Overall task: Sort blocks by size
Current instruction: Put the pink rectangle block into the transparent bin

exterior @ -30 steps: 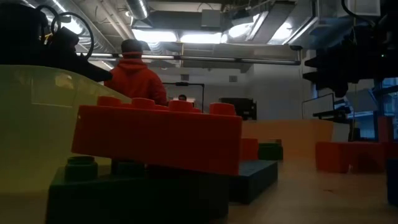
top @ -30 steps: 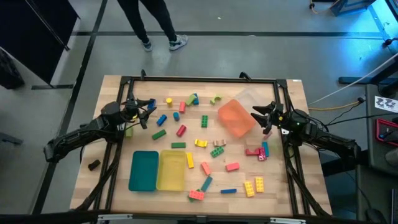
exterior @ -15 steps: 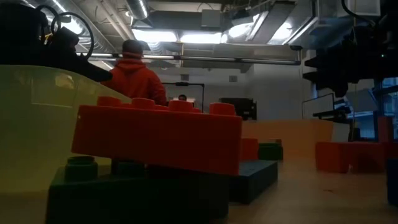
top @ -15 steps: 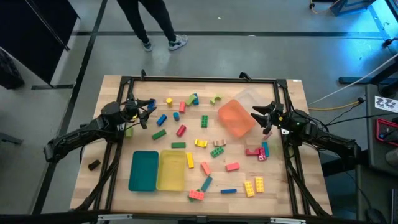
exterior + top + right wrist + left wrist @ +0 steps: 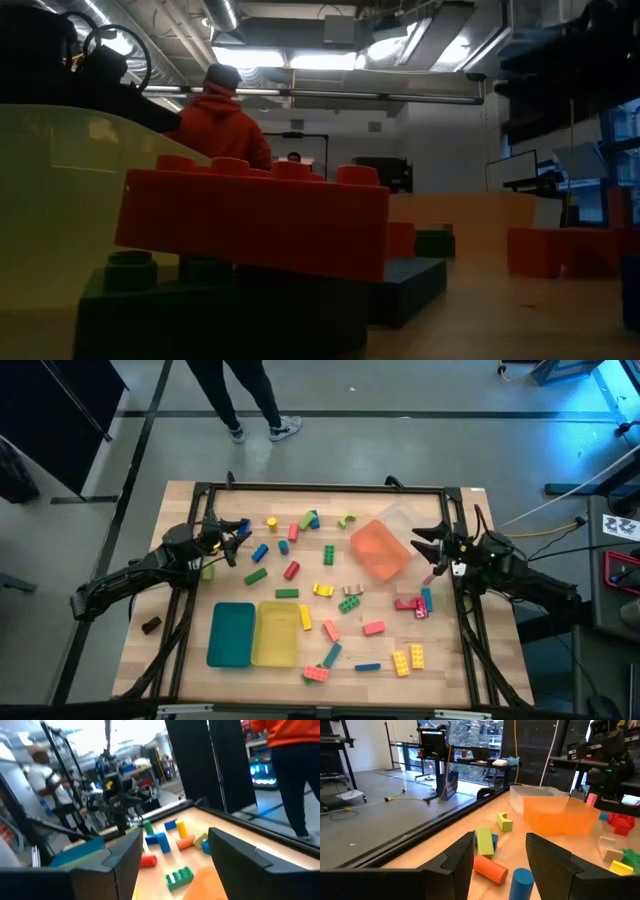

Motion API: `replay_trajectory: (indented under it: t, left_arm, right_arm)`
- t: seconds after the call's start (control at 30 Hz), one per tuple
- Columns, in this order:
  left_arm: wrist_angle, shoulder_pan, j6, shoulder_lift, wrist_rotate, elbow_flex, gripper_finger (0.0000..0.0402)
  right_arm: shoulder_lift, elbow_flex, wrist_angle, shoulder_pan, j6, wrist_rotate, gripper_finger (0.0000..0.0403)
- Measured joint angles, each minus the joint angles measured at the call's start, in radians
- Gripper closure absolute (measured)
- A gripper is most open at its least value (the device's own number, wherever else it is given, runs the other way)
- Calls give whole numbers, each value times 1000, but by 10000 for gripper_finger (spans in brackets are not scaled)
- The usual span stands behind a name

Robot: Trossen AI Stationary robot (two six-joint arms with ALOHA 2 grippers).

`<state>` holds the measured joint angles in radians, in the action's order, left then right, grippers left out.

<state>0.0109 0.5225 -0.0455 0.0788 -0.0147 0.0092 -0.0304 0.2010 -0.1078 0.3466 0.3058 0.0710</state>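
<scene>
Left claw (image 5: 236,528) at nine o'clock, right claw (image 5: 424,546) at three, both arms high over wooden bench (image 5: 452,670), jaws apart, empty; small studded plastic blocks (image 5: 347,603) scattered between.

Orange tray (image 5: 379,549) amid scattered blocks (image 5: 345,601)

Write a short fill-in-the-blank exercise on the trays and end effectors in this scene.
1. The teal tray lies touching the ___ tray.
2. The orange tray sits nearest the ___ end effector.
3. Both end effectors hold ___.
4. The left end effector has its fingers ___.

Missing words: yellow; right; nothing; open
</scene>
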Motion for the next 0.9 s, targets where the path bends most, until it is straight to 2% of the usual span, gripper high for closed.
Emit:
replay_trajectory:
  t: [0.27,0.63,0.77,0.9]
  left_arm:
    - [0,0,0,0,0,0,237]
    - [0,0,0,0,0,0,237]
    - [0,0,0,0,0,0,237]
    - [0,0,0,0,0,0,237]
  right_arm:
    - [-202,249,-316,0,-96,0,178]
    - [-584,639,-840,0,-417,79,178]
    - [-706,727,-1078,0,-420,17,178]
    - [-818,741,-1227,0,-445,-62,178]
